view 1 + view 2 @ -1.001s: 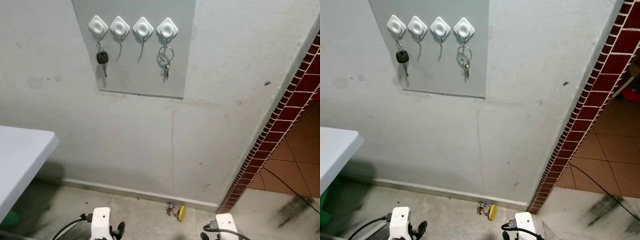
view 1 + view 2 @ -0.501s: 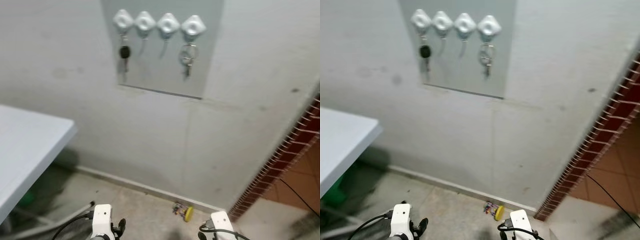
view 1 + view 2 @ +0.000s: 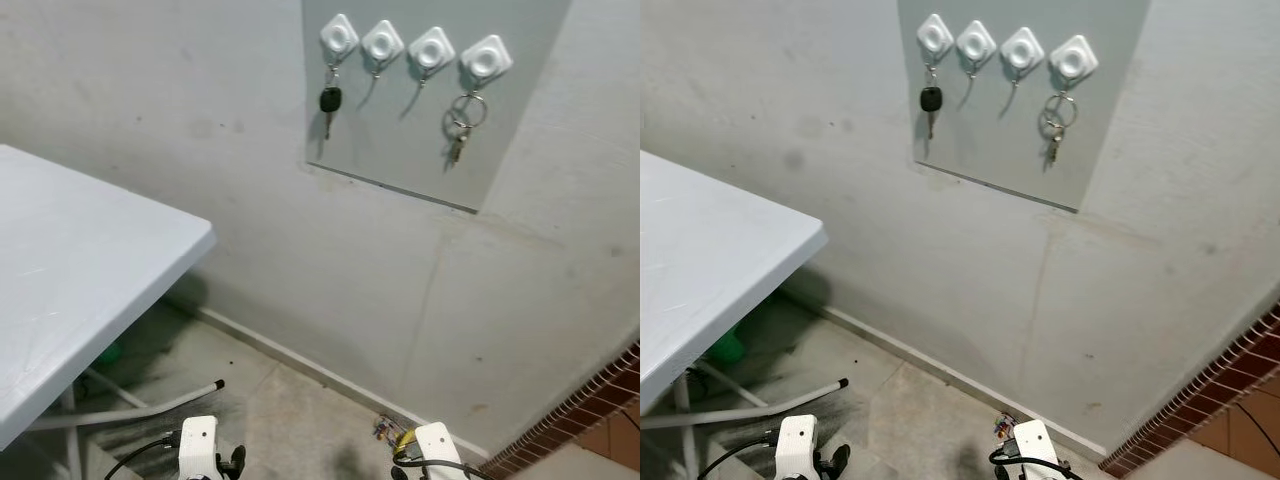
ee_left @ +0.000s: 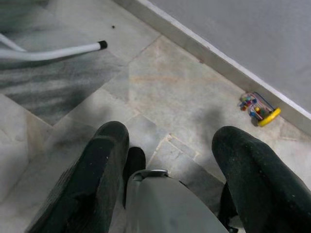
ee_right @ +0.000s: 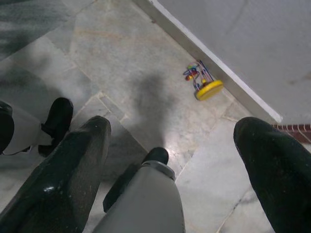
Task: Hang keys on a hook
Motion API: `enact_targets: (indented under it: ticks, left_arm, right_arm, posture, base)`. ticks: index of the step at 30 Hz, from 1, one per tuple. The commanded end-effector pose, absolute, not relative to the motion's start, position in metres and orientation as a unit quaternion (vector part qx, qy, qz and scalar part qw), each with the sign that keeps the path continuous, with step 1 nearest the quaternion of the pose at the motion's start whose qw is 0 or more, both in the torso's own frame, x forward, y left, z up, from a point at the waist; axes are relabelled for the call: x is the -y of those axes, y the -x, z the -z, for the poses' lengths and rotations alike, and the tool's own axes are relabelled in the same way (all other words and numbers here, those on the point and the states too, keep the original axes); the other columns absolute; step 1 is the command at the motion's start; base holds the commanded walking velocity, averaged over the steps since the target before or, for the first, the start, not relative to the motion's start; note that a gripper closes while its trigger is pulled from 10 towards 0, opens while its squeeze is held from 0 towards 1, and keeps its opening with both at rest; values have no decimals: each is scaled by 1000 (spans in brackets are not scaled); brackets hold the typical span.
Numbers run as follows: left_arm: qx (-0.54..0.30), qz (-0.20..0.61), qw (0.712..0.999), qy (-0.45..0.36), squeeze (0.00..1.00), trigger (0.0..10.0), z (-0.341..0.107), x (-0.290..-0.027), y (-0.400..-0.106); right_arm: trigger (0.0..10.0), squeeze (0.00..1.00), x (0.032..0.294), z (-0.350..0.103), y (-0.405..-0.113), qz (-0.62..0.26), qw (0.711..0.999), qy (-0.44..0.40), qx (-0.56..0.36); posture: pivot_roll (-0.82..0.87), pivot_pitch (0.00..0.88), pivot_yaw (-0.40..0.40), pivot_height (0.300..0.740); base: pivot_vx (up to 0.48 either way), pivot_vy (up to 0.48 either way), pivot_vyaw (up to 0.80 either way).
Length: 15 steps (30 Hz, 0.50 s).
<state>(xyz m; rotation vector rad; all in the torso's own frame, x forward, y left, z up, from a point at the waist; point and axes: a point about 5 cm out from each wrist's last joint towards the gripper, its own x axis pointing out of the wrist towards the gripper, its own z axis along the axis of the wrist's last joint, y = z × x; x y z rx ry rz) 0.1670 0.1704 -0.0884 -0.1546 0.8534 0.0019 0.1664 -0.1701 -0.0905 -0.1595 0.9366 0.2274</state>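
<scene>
Bead toy with yellow base lies on the floor (image 4: pixel 160 92) against the wall's base, ahead of the right claw (image 5: pixel 170 160), nearer it than the left claw (image 4: pixel 170 170). Both claws hang wide, empty. Middle hooks (image 3: pixel 382 42) vacant.

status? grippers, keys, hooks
Left gripper and right gripper open, empty, hanging low. Black key and key ring on end hooks; middle hooks free. Table at left.
</scene>
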Motion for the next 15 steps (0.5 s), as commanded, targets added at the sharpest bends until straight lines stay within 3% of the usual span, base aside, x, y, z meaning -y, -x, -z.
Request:
enact_targets:
  ticks: [1,15]
  left_arm:
    - [-419,-6,905,74,0,10000,89,-174,-164]
    - [-430,0,900,64,0,10000,92,-174,-159]
  right_arm:
    - [10000,0,169,91,-166,-115,882,79,-451]
    - [10000,0,169,92,-163,-118,879,85,-453]
  posture:
    - [-115,0,7,724]
    - [-122,0,6,724]
  base:
    - [0,0,800]
    - [0,0,800]
